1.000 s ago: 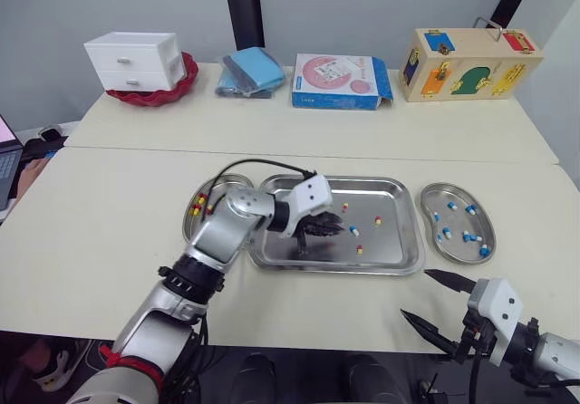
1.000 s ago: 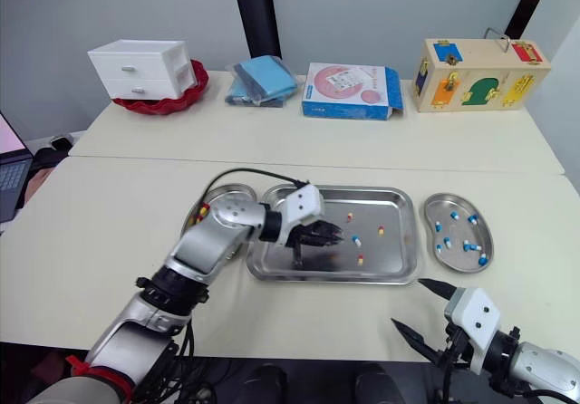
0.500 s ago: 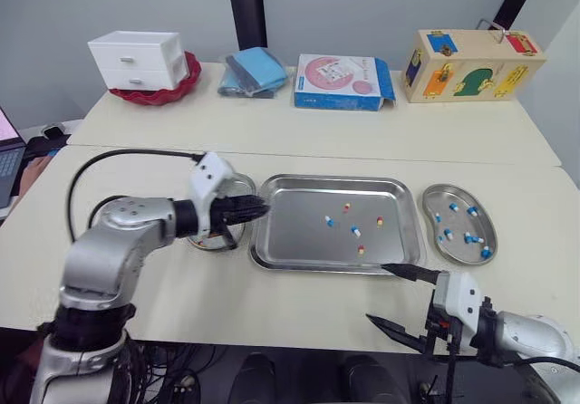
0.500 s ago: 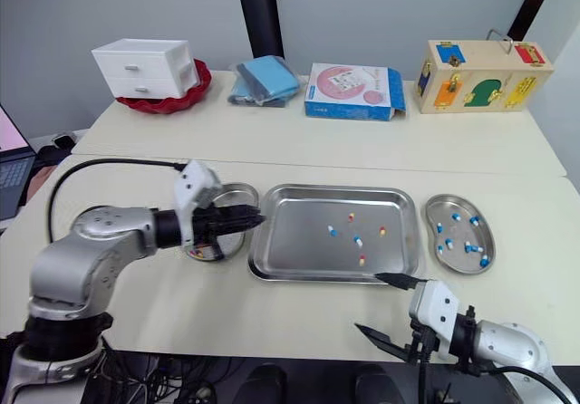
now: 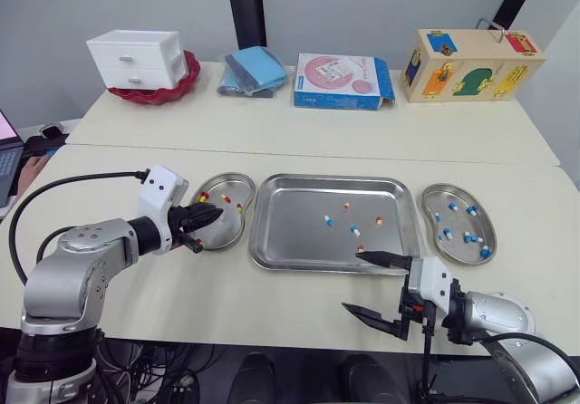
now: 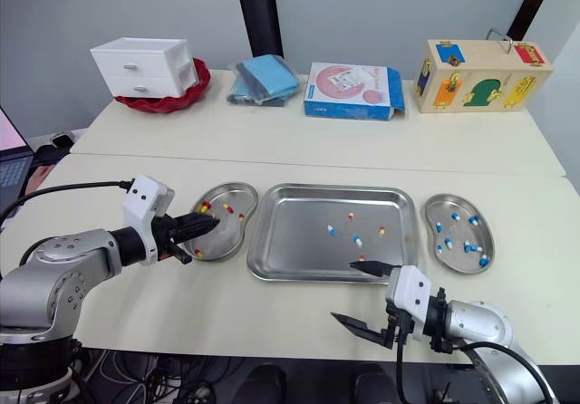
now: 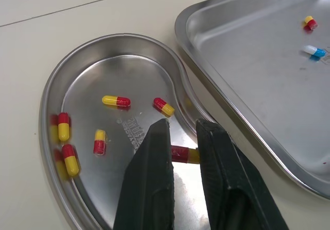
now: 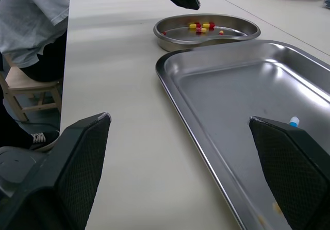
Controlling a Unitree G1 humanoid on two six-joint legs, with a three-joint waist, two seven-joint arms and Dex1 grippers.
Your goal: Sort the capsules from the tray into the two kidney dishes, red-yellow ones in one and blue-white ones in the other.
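My left gripper [image 5: 210, 214] hangs low over the middle of the left kidney dish [image 5: 234, 185]. In the left wrist view it [image 7: 181, 129] is shut on a red-yellow capsule [image 7: 181, 154] that spans the narrow gap between the fingers. Several red-yellow capsules [image 7: 116, 101] lie in that dish. The steel tray [image 5: 281, 241] holds two blue-white capsules [image 5: 354, 230] and three red-yellow ones [image 5: 380, 221]. The right kidney dish [image 5: 459, 189] holds several blue-white capsules [image 5: 469, 237]. My right gripper [image 5: 374, 288] stands wide open at the tray's front edge, holding nothing.
On the far table stand a white drawer box [image 5: 136, 59] in a red bowl, a blue cloth [image 5: 251, 70], a pink-and-blue box [image 5: 341, 81] and a wooden toy box [image 5: 471, 63]. A laptop [image 5: 7, 150] is at the left edge. A seated person [image 8: 31, 18] is beside the table.
My left gripper went from the tray leftward to over the left dish. My right gripper moved left and forward to the tray's front edge, staying open.
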